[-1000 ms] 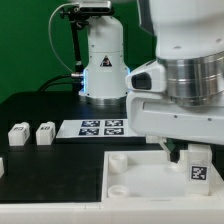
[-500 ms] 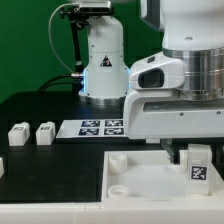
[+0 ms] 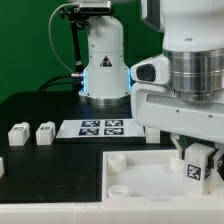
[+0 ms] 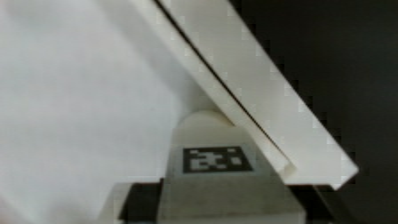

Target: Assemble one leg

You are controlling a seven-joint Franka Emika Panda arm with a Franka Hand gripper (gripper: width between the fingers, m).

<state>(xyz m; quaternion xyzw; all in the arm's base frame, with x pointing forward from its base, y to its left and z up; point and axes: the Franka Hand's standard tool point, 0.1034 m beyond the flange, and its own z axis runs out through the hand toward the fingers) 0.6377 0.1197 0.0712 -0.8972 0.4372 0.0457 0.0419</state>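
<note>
While two spare legs (image 3: 30,134) wait on the table (image 3: 40,165) at the exterior view's left, I see the gripper (image 3: 198,152) pinching one leg (image 3: 196,168) upright over the white tray (image 3: 135,176) at its right edge; the marker board (image 3: 102,127) lies beyond.

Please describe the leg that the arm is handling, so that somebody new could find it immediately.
Find the large white tray near the front of the table. Over its corner at the exterior view's right hangs the gripper, and the leg sits between its fingers, marker facing outward. The two similar blocks lie loose at the left.
</note>
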